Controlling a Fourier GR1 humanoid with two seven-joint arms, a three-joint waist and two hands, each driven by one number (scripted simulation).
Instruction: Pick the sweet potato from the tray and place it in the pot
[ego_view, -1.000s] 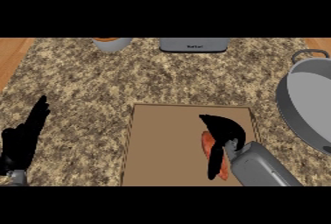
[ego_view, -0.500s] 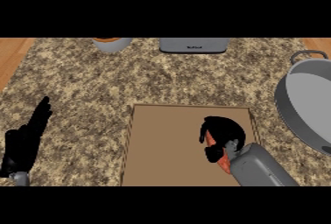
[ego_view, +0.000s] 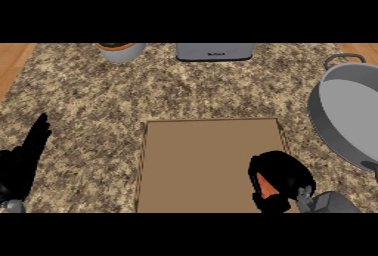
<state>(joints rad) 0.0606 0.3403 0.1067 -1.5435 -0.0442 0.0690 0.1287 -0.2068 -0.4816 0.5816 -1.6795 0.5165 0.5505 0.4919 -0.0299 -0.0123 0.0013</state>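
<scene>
An orange sweet potato (ego_view: 264, 184) shows as a narrow strip inside my right hand (ego_view: 280, 177), whose fingers curl round it near the lower right corner of the brown tray (ego_view: 199, 160). Most of the potato is hidden by the hand. Whether it still touches the tray I cannot tell. The large grey pot (ego_view: 347, 117) stands at the right edge, a little beyond the tray. At the lower left edge my left hand (ego_view: 22, 160) rests open with fingers pointing up.
A white bowl (ego_view: 122, 51) and a grey appliance (ego_view: 215, 51) stand along the back of the speckled counter. The wooden floor shows at the far left.
My right hand has pulled back toward the lower edge and curled round the sweet potato, now covering most of it. The left hand has not moved.
</scene>
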